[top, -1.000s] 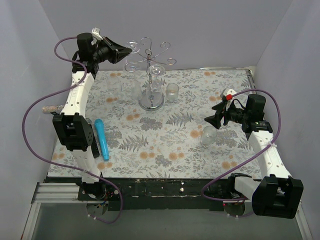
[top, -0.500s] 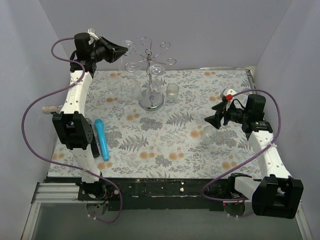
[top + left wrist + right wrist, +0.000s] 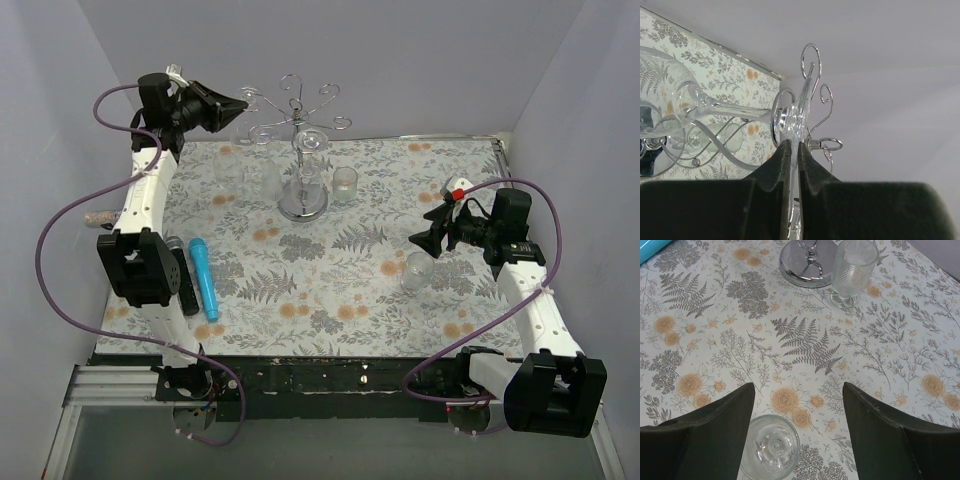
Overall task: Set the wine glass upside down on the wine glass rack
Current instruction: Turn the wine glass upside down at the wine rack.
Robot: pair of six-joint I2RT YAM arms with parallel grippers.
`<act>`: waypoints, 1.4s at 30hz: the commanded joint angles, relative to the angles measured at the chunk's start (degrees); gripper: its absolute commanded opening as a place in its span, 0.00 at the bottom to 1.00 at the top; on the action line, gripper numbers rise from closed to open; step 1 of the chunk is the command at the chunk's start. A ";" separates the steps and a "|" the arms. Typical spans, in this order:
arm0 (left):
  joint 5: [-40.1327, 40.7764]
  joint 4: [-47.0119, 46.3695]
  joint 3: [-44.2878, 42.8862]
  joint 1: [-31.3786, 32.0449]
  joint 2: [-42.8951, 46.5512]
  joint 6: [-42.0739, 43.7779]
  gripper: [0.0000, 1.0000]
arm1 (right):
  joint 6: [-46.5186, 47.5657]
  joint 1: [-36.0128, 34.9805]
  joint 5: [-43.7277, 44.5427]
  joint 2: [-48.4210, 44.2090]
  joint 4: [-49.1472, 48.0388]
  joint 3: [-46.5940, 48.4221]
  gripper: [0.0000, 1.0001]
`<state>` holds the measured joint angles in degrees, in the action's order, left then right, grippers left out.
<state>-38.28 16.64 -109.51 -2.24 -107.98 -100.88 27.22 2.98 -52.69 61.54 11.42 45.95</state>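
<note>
My left gripper is raised at the back left, beside the top of the wine glass rack. In the left wrist view this gripper is shut on the edge of the clear wine glass's round foot. The wine glass hangs upside down, its stem running down to the bowl. The foot sits among the rack's curled silver arms. Another glass hangs upside down on the rack. The rack's mirrored base stands on the floral cloth. My right gripper is open and empty at the right.
A small clear glass stands just below my right gripper, seen from above in the right wrist view. A ribbed tumbler stands right of the rack base. More glasses stand left of it. A blue tube lies at the left.
My left gripper has moved a little left with the glass foot in it, and the left arm has shifted left. The right arm has not moved.
</note>
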 commanded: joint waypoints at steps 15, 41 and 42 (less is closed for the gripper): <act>-2.85 -5.75 5.89 -1.36 8.49 -1.16 0.00 | 0.37 0.18 -1.19 -1.86 -1.75 -0.51 0.79; -5.58 -6.27 5.36 -0.22 5.59 -2.04 0.01 | 0.55 0.27 -0.93 -1.77 -1.93 -0.69 0.79; -5.57 -6.27 5.28 -0.22 5.33 -2.04 0.01 | 0.46 0.27 -0.93 -1.86 -1.93 -0.69 0.79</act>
<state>-42.48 13.23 -103.55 -2.66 -104.16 -102.94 27.22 2.98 -52.69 60.77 11.38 45.30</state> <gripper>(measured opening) 0.051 0.787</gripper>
